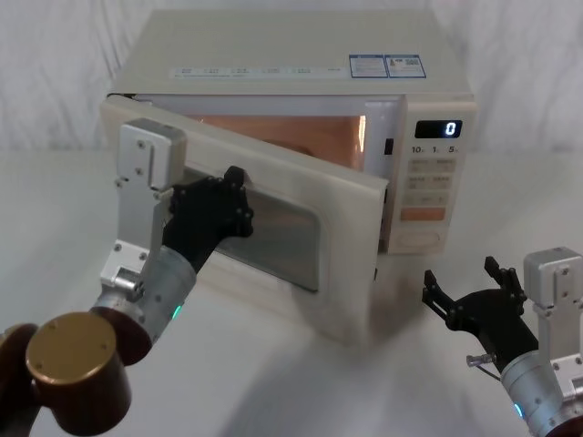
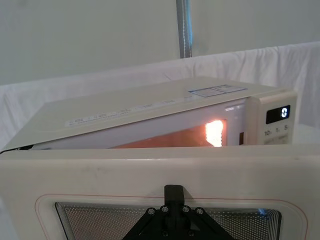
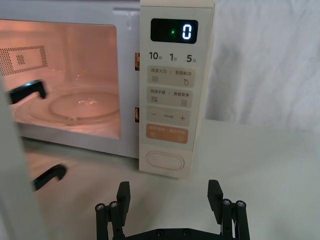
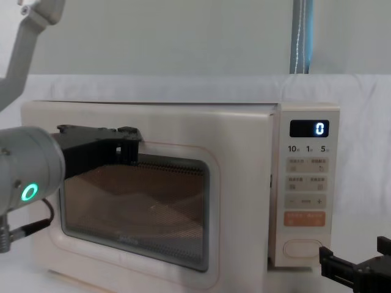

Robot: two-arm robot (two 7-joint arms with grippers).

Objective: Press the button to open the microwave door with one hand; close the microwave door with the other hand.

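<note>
Microwave door (image 1: 301, 196) stands partly ajar, the cavity lit orange behind it, and we see the left gripper (image 1: 228, 196) pressed against its window; whether its fingers are spread we cannot tell. Right gripper (image 3: 170, 197) hovers with jaws apart just before the button (image 3: 165, 160), not touching.

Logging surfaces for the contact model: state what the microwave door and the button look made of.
Microwave door: apparently smooth cream plastic with a soft sheen; its window looks like glass or clear plastic backed by fine perforated metal mesh. Button: matte cream plastic, seemingly, with a thin moulded outline. The left gripper rests on the door.
</note>
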